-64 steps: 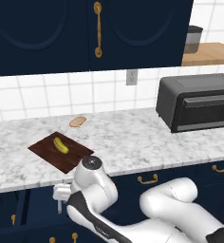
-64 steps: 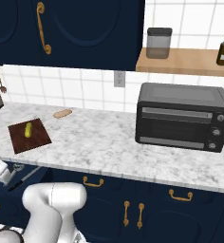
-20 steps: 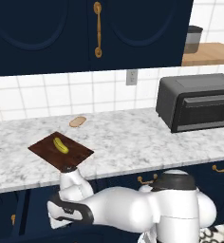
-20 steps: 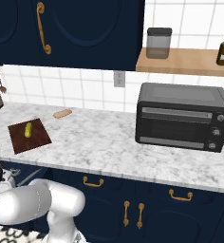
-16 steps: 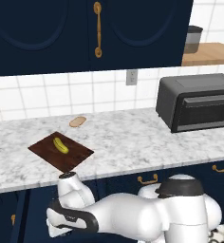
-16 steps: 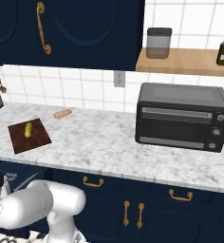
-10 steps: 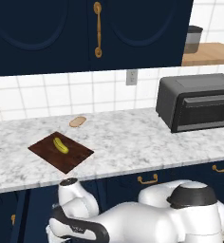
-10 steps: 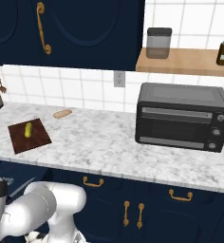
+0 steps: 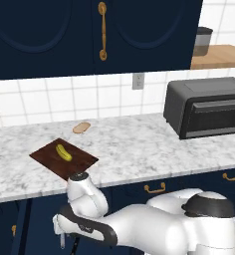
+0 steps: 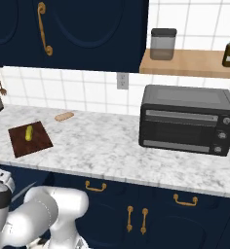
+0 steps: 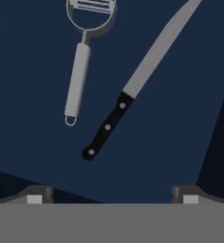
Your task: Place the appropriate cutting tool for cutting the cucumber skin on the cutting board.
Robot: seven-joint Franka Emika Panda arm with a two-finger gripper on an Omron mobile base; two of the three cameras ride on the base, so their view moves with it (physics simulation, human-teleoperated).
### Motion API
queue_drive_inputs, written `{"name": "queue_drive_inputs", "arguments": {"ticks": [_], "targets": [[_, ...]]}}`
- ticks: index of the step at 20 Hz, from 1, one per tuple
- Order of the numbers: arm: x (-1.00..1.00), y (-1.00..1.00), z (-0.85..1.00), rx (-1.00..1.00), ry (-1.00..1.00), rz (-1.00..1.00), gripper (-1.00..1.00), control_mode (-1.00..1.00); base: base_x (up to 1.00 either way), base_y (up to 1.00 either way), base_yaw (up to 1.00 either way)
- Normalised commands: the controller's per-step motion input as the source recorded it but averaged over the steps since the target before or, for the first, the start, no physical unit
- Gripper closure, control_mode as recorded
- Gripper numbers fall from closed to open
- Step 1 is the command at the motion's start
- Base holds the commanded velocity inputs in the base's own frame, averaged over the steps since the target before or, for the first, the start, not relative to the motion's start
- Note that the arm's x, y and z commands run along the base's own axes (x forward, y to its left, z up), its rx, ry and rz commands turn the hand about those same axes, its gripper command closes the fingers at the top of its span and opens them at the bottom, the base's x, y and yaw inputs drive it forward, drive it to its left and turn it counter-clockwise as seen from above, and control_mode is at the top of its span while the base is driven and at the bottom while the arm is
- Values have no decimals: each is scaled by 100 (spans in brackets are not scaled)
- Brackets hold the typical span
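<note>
The cucumber (image 10: 28,133) lies on the cutting board (image 10: 36,144) at the counter's (image 10: 112,151) left end (bread slice (image 10: 64,116) behind), toaster oven (image 10: 187,119) well right.

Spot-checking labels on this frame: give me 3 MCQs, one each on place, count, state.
1. The cucumber lies:
A on the board
B on the toaster oven
C in the drawer

2. Rivets on the knife handle:
A one
B three
C five

3. The gripper is:
A shut on the peeler
B shut on the knife
C open, holding nothing

Answers: 1 A, it rests on the dark board on the counter; 2 B, three pale dots show on the black handle; 3 C, fingertips stand wide apart, short of both tools.
</note>
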Motion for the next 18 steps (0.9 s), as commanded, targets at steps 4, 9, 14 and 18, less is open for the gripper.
{"name": "queue_drive_inputs", "arguments": {"ticks": [4,9,14,18], "targets": [[19,39,-2,0,0,-3,-100,-100,0,0,0],[0,50,-23,0,-1,-7,-100,-100,0,0,0],[4,5,-5,0,-3,-9,-100,-100,0,0,0],[0,0,-18,0,-1,-9,-100,-100,0,0,0]]}}
